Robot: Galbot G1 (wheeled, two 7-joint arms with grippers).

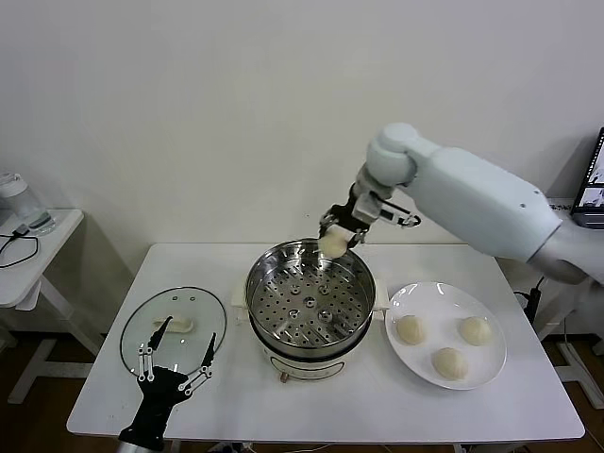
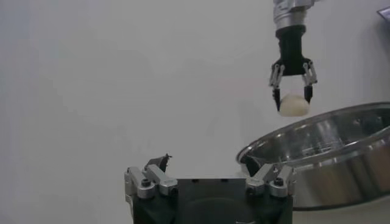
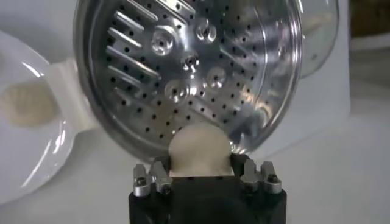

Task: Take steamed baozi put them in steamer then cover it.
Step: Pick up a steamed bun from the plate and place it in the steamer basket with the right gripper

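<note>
My right gripper (image 1: 334, 239) is shut on a cream-white baozi (image 1: 332, 243) and hangs over the far rim of the steamer (image 1: 310, 300), a shiny steel pot with a perforated tray and nothing on it. The right wrist view shows the same baozi (image 3: 199, 149) between the jaws above the tray (image 3: 189, 67). In the left wrist view the held baozi (image 2: 293, 105) floats above the steamer rim (image 2: 329, 131). Three more baozi (image 1: 410, 328) (image 1: 476, 329) (image 1: 448, 362) lie on the white plate (image 1: 425, 302). My left gripper (image 1: 176, 354) stands open over the glass lid (image 1: 151, 326).
The glass lid with its white handle (image 1: 177, 326) lies flat on the table's left side. A small side table (image 1: 28, 255) with a jug stands farther left. A screen (image 1: 593, 189) is at the right edge.
</note>
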